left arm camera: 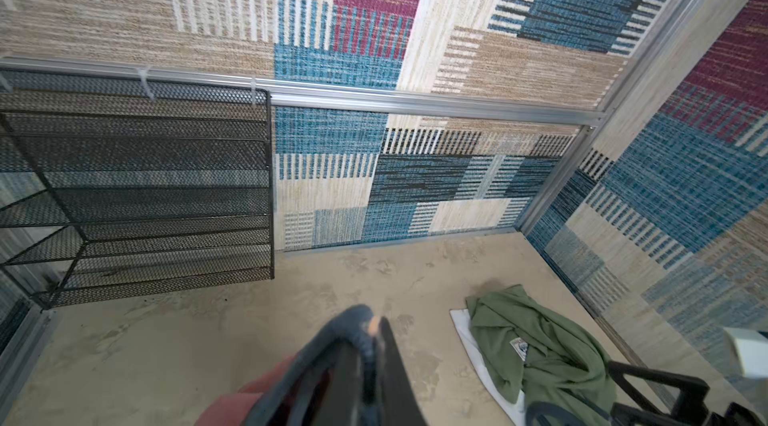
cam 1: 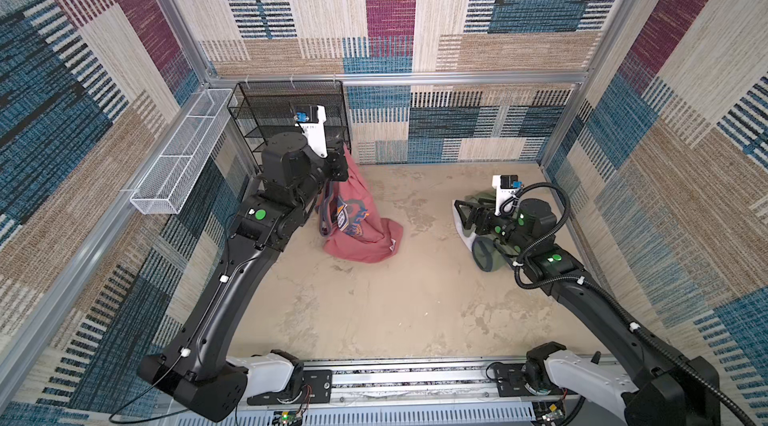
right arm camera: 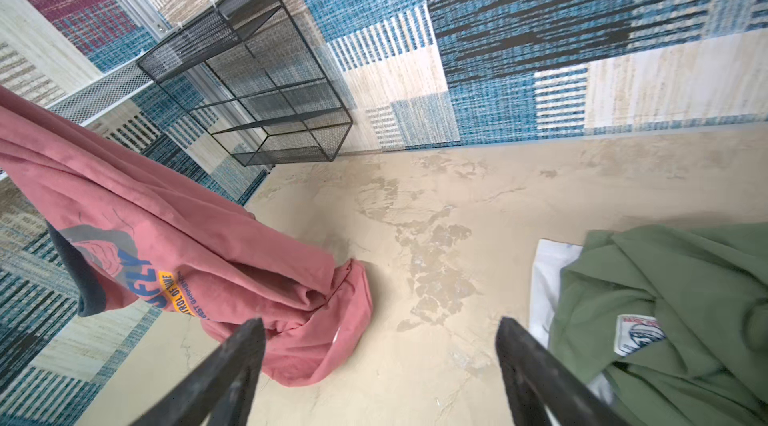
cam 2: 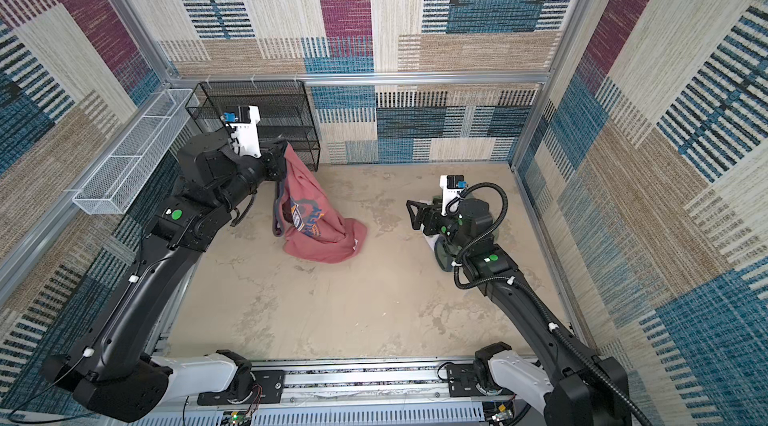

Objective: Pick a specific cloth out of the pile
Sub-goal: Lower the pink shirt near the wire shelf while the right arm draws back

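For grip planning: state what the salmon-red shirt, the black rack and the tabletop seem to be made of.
Salmon-red shirt: soft knit cloth, likely cotton jersey, matte; it drapes and folds limply.
Black rack: metal mesh on thin rods, dark matte coating; its panels are see-through.
Tabletop: hard, flat, matte beige with mottled stone-like patches; real or printed, cannot tell.

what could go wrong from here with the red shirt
The left gripper holds the cloth by a small pinch, its lower end on the table; it might slip free. The black mesh rack stands close behind that gripper; fabric could snag. The open right gripper, well above the olive-green garment, might catch it.
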You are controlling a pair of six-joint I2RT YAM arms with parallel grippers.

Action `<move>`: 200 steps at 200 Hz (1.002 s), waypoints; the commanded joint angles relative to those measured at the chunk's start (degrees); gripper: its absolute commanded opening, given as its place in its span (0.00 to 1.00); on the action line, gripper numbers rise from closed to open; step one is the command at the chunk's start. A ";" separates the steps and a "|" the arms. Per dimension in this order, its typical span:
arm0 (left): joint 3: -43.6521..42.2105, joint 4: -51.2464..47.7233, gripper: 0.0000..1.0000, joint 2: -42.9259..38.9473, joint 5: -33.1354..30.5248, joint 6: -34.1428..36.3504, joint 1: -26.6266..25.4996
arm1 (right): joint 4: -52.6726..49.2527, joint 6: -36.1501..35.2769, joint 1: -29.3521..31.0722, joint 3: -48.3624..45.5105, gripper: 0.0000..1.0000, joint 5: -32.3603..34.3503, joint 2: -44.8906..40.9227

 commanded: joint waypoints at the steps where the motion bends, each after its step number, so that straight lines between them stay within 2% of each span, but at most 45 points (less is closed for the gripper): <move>1: -2.04 0.04 0.00 -1.32 -2.08 1.29 0.80 | 2.98 -0.76 1.93 1.91 0.89 -0.27 2.00; 37: -5.66 -0.33 0.00 -2.89 -3.16 1.56 2.10 | 4.23 -0.95 5.22 3.72 0.89 1.18 4.94; 76: -12.39 2.05 0.00 -3.13 -2.27 -1.26 3.24 | 5.65 -1.25 8.01 6.28 0.89 1.34 9.80; 110: -18.36 3.38 0.00 -4.42 -6.63 -1.35 4.66 | 6.00 -2.66 10.05 9.18 0.90 1.24 14.81; 148: -23.51 4.93 0.00 -7.30 -9.45 -1.70 9.10 | 6.80 -3.00 11.33 11.87 0.90 0.05 19.69; 200: -27.14 4.73 0.00 -6.03 -9.76 -1.83 15.51 | 7.63 -3.46 12.72 14.58 0.90 -0.53 24.20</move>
